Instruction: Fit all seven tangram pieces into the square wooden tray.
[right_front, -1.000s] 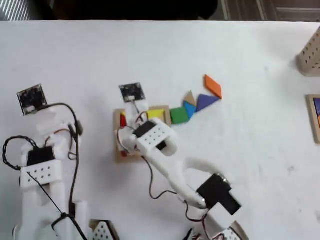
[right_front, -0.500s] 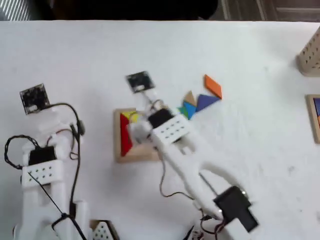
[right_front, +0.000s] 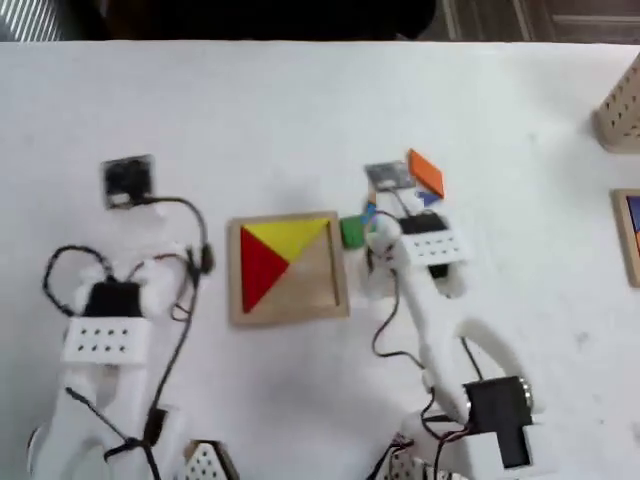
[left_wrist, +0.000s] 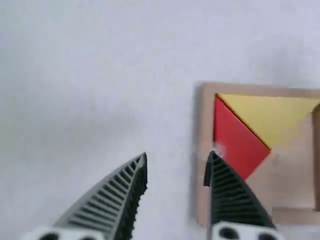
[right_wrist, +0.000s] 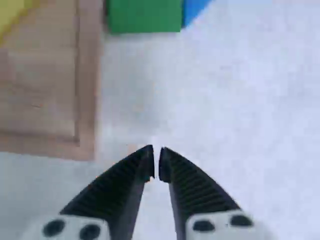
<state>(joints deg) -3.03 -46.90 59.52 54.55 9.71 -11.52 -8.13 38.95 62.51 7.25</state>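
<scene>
The tray (right_front: 312, 285) is pale bare wood with faint grain, matt. The red piece (right_front: 258, 270), yellow piece (right_front: 292, 236) and green piece (right_front: 351, 232) look smoothly painted. The table (right_front: 300, 100) is white, matt. The left gripper (left_wrist: 175, 162) and right gripper (right_wrist: 156, 161) have dark ribbed plastic fingers (left_wrist: 120, 200) — the arm shells (right_front: 105, 340) are smooth white plastic.

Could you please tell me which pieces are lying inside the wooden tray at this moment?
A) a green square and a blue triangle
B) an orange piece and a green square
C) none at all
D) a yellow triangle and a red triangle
D: the yellow triangle and the red triangle lie inside the tray, while the green square sits just outside its rim.
</scene>
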